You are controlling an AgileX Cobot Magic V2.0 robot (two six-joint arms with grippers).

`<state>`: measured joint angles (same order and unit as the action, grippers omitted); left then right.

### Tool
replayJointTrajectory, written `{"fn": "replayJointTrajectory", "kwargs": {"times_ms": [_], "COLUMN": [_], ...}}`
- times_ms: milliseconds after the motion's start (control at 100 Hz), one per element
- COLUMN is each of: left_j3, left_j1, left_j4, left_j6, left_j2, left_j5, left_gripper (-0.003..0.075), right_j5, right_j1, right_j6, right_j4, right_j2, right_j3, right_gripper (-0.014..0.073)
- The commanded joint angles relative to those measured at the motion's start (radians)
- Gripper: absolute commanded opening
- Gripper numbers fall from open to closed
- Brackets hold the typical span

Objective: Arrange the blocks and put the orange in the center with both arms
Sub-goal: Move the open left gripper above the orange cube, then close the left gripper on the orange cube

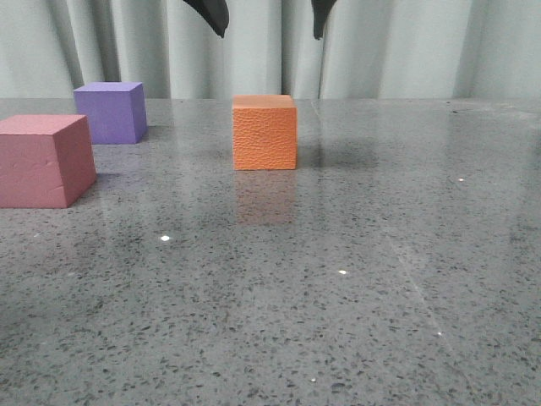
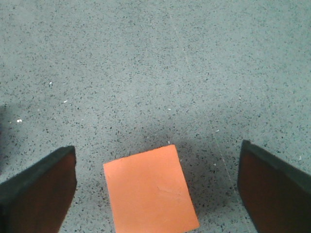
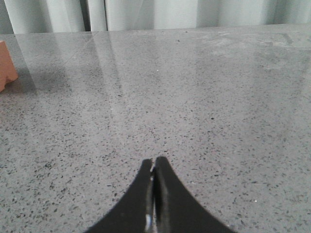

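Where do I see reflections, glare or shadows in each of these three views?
Front view: the glossy table mirrors the orange cube faintly below it, and small bright glints dot the surface. Left wrist view: a soft dark shadow surrounds the cube. Right wrist view: pale curtain reflections streak the table; the shut right tool looks soft.

Orange cube [image 1: 265, 132] upright mid-table, purple cube [image 1: 110, 112] far left, pink-red cube [image 1: 44, 159] nearer left

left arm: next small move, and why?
Probably lower the left gripper and go for the orange cube. Its jaws hang open above the orange cube, not touching; it stands mid-table, while purple and the pink-red cube both sit to its left.
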<state>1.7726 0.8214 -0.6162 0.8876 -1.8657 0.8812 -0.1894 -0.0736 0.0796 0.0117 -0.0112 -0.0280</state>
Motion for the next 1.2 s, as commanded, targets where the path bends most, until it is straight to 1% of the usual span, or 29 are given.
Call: {"fn": "replayJointTrajectory", "kwargs": {"times_ms": [0, 70, 220, 440, 890, 1190], "left_j3": [0.032, 0.032, 0.032, 0.032, 0.032, 0.032], "left_j1": [0.006, 0.006, 0.006, 0.006, 0.006, 0.006], "left_j4": [-0.035, -0.040, -0.061, -0.059, -0.018, -0.030], "left_j6": [0.041, 0.062, 0.064, 0.080, 0.090, 0.109], "left_j2": [0.050, 0.050, 0.045, -0.022, -0.101, -0.111], "left_j5": [-0.035, -0.033, -0.031, 0.022, 0.021, 0.025], "left_gripper": [0.0629, 0.0629, 0.0629, 0.0629, 0.0629, 0.0628], "right_j5": [0.084, 0.084, 0.084, 0.084, 0.084, 0.084], "right_j1": [0.007, 0.007, 0.007, 0.007, 0.007, 0.007], "right_j6": [0.000, 0.000, 0.000, 0.000, 0.000, 0.000], "right_j4": [0.002, 0.002, 0.002, 0.002, 0.002, 0.002], "right_j2": [-0.024, -0.024, -0.024, -0.024, -0.024, -0.024], "right_j3": [0.015, 0.015, 0.015, 0.015, 0.015, 0.015], "right_gripper": [-0.0060, -0.0060, -0.0060, -0.0060, -0.0060, -0.0060]}}
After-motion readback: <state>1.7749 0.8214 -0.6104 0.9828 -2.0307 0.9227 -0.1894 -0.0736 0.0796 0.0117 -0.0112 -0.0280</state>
